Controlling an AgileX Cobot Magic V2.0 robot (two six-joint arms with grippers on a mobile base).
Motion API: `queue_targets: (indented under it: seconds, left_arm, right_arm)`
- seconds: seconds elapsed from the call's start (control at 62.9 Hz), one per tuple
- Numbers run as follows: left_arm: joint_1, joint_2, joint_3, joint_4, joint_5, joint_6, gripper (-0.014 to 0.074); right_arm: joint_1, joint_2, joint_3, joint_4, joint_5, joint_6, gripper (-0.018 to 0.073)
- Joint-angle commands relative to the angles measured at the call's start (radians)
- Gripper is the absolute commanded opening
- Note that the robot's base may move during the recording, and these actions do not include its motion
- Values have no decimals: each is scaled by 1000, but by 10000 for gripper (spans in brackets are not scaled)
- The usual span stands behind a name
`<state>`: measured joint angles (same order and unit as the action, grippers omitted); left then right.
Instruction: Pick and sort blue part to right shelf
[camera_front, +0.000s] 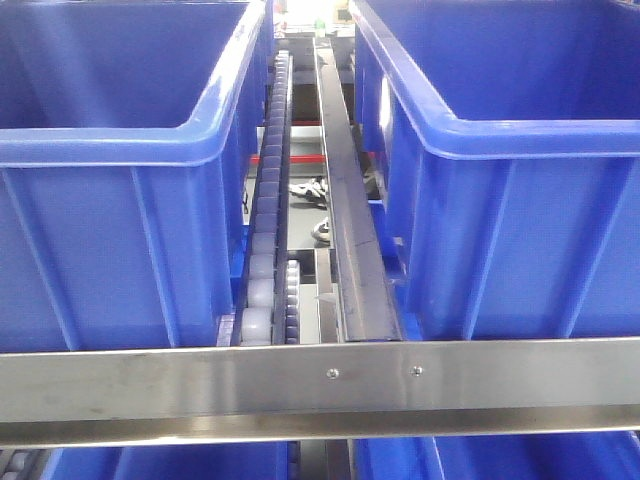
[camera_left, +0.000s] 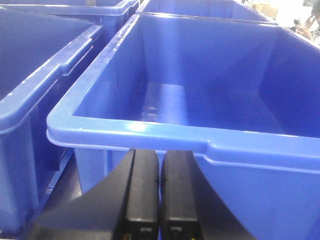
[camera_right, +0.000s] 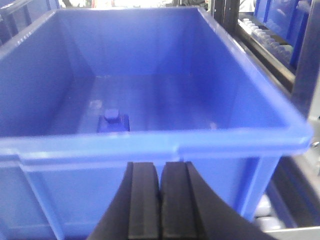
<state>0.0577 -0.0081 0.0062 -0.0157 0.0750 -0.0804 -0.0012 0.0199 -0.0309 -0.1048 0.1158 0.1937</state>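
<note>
Left bin (camera_front: 110, 180): large blue plastic bin, sitting on the shelf at 9 o'clock in the front view, its rim running across the upper left.

Right bin (camera_front: 520, 200): matching blue bin, sitting at 3 o'clock in the same view, apart from the left bin with a gap between them.

Roller track (camera_front: 268, 230): row of pale rollers lying in that gap, running from 6 o'clock toward 12 o'clock.

Metal rail (camera_front: 350, 220): grey divider lying just beside the roller track on its right.

Steel bar (camera_front: 320, 385): front shelf edge with two screws, crossing the whole front view at 6 o'clock; more blue bins are showing below it.

Left pincer (camera_left: 160, 192): black pads (camera_left: 142, 190) pressing together with nothing between them, hanging just outside the near rim of a blue bin (camera_left: 150, 130). That bin's floor is showing only reflections.

Right pincer (camera_right: 161, 205): black pads (camera_right: 144, 200) likewise touching and holding nothing, hanging before the near wall of another blue bin (camera_right: 165, 142).

Blue part (camera_right: 114, 121): small blocky piece, possibly with a raised cap on top, though the blur is making this uncertain. It is lying on the floor of the bin in the right wrist view, toward 9 o'clock of centre, near the front wall and well apart from the pincer.

Shelf rollers (camera_right: 265, 35): showing at 2 o'clock in the right wrist view, beside dark uprights.
</note>
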Motion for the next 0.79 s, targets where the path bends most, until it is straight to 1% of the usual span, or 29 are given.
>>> queue_targets:
  seconds: [0.0,0.143,0.779]
  left_arm:
    - [2,-19,25,-7,-95,1,125]
    - [2,-19,25,-7,-95,1,125]
    - [2,-18,25,-7,-95,1,125]
  right_arm:
    - [-7,11,39,2,-199,-8,57]
    - [-9,-59,41,2,-165,-8,57]
    - [-9,-52,40,2,-167,-8,57]
